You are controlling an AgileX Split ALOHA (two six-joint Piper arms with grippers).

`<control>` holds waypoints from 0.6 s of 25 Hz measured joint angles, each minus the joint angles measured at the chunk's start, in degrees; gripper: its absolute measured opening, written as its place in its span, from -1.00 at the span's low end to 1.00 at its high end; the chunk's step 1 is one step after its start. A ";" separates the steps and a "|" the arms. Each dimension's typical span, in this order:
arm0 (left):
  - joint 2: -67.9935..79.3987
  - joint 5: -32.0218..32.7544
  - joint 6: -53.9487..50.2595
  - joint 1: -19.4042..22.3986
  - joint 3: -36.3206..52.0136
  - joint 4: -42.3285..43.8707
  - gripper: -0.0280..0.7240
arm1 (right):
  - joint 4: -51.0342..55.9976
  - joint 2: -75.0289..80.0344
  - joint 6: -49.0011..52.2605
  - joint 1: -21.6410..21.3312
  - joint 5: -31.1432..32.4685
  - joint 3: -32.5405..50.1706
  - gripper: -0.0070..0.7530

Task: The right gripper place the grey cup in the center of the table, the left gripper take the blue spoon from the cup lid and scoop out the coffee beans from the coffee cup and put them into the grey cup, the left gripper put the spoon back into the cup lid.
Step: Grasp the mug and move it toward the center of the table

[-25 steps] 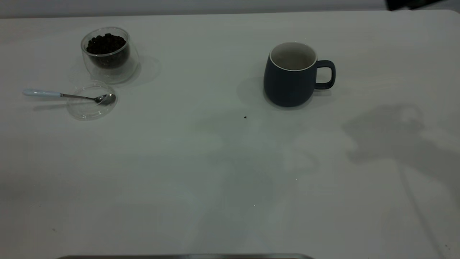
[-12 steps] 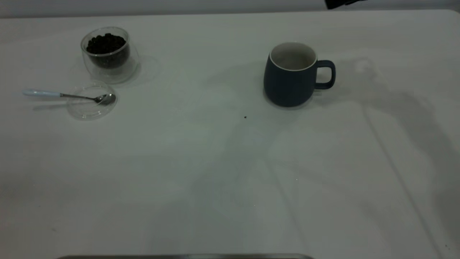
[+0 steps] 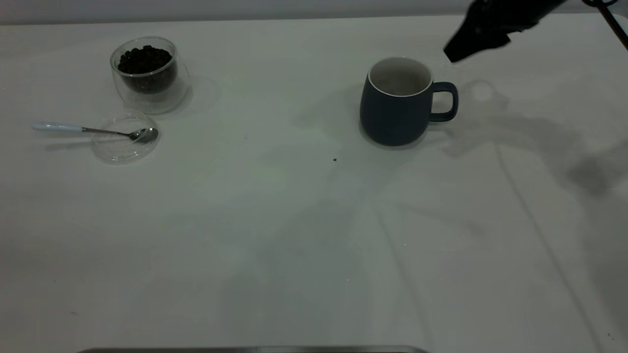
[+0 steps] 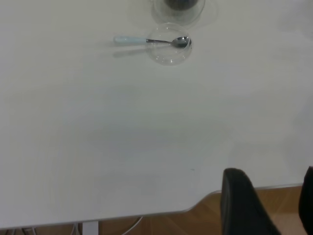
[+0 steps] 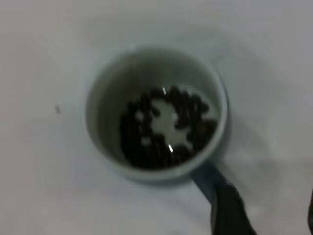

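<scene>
The blue spoon [image 3: 93, 130] lies flat at the far left of the tabletop [image 3: 274, 235]. Its pale blue handle points left and its shiny metal bowl points right, so the long axis runs nearly level across the exterior view. The bowl rests inside the cup lid [image 3: 125, 139], a shallow clear glass dish; the handle overhangs the lid's left rim.

Just behind the lid stands the coffee cup [image 3: 149, 73], clear, double-walled, upright, holding a mound of dark coffee beans [image 3: 145, 60]. Cup and lid sit close together.

Right of centre stands the grey cup [image 3: 400, 103], upright, dark blue-grey outside, white inside with a white rim. Its loop handle points right. The right wrist view looks down into it and shows a loose layer of dark beans [image 5: 166, 127] on the bottom.

The right gripper [image 3: 456, 51] hangs above and just right of the grey cup, not touching it; its jaws stand apart.

The left gripper [image 4: 266, 196] is off the near tabletop edge, well away from the spoon, jaws spread.
</scene>
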 joint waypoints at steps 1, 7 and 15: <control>0.00 0.00 0.00 0.00 0.00 0.00 0.03 | -1.78 0.11 -0.81 -0.26 0.00 0.00 -0.02; 0.00 0.00 0.00 0.00 0.00 0.00 0.03 | -4.83 2.85 -21.10 -0.73 -2.67 -0.28 -0.02; 0.00 0.00 0.00 0.00 0.00 0.00 0.03 | 7.22 4.60 -35.08 -0.35 -2.44 -0.39 -0.02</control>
